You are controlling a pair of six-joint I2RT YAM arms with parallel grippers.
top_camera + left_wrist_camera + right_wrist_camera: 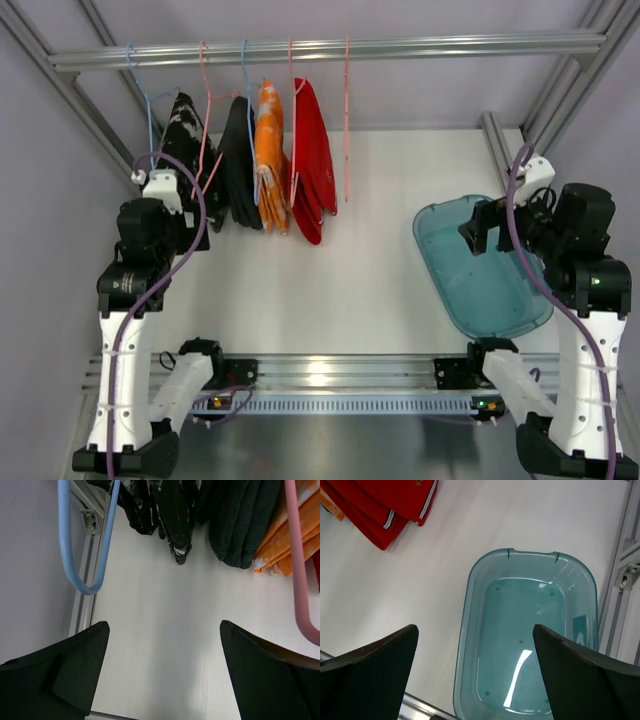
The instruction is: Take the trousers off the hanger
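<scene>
The bright red trousers (312, 165) hang from a pink hanger on the rail, and their leg ends show in the right wrist view (385, 510). The orange trousers with white markings (270, 160) hang just left of them, and also show in the left wrist view (287, 540). My left gripper (170, 192) is open and empty (162, 625), low at the left end of the row, below a blue hanger (75, 555). My right gripper (478, 232) is open and empty (475, 627) over the left rim of a teal tub.
A black garment (240, 160) and a black-and-white patterned one (185, 135) hang left of the orange trousers. An empty pink hanger (347, 120) hangs right of the red pair. The teal tub (440, 275) sits at the right (530, 630). Frame posts stand at both sides.
</scene>
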